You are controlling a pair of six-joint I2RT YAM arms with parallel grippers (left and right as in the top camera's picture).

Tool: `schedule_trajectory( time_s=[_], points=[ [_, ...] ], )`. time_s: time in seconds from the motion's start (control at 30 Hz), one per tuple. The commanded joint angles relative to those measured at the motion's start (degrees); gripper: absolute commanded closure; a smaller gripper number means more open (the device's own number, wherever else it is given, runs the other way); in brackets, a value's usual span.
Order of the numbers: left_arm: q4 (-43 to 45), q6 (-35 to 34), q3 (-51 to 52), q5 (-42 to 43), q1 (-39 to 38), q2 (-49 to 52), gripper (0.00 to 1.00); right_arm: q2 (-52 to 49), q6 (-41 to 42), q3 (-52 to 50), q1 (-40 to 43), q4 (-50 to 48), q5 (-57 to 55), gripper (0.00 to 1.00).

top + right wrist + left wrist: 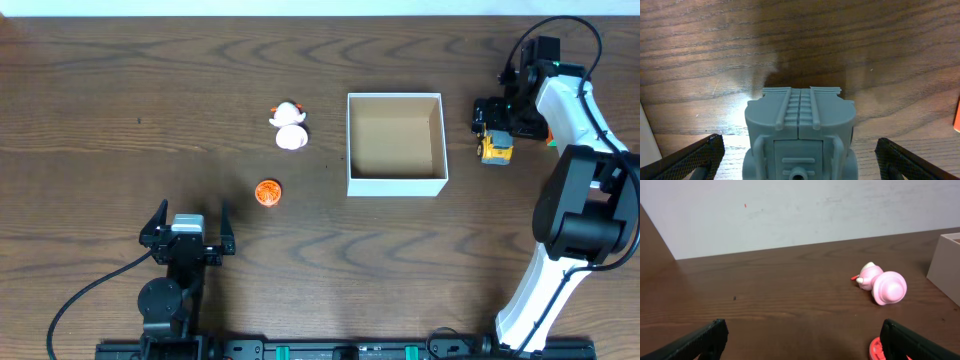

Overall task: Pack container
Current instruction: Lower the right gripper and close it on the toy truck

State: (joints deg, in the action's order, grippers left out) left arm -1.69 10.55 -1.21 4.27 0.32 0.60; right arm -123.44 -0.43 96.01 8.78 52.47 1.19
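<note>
Operator: Container (396, 185) sits mid-table, its brown floor bare, nothing packed yet. Which toy goes first?

Checker: I'd say the yellow-and-grey toy vehicle (494, 150), just right of the box. The right gripper (800, 147) hangs over it with its jaws spread wide. There's a finger (695, 157) on either side, neither touching.

Operator: So just close?

Checker: Not quite. In the wrist view the toy's ribbed grey top is centred between the fingers, which is good. The body looks rounder lower down, though. I'd drop further so the pads meet its sides rather than the top edge, then close slowly. A pinch high up could squirt it out.

Operator: And the carry?

Checker: Lift clear of the white wall before moving left. Release low over the cardboard so it doesn't bounce out.

Operator: Left arm?

Checker: The left gripper (802, 335) is also wide open and holds nothing, near the table's front. The orange round toy (268, 193) is just ahead of it. The pink-and-white figure (289, 128) seems tipped over further on. Both are left of the box and can wait.
</note>
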Motion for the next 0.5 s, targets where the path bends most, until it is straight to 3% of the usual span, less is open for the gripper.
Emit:
schedule_trajectory(
  time_s=[0.0, 0.33, 0.47],
  points=[
    [-1.77, 0.55, 0.98, 0.59, 0.26, -0.26, 0.02, -1.27, 1.03, 1.18, 0.22, 0.07, 0.57, 0.01],
    [-1.77, 0.55, 0.98, 0.59, 0.26, -0.26, 0.02, -2.91, 2.58, 1.18, -0.07, -1.31, 0.24, 0.02],
    [-1.77, 0.55, 0.98, 0.59, 0.26, -0.26, 0.02, -2.91, 3.67, 1.18, -0.07, -1.75, -2.1, 0.1]
  ],
)
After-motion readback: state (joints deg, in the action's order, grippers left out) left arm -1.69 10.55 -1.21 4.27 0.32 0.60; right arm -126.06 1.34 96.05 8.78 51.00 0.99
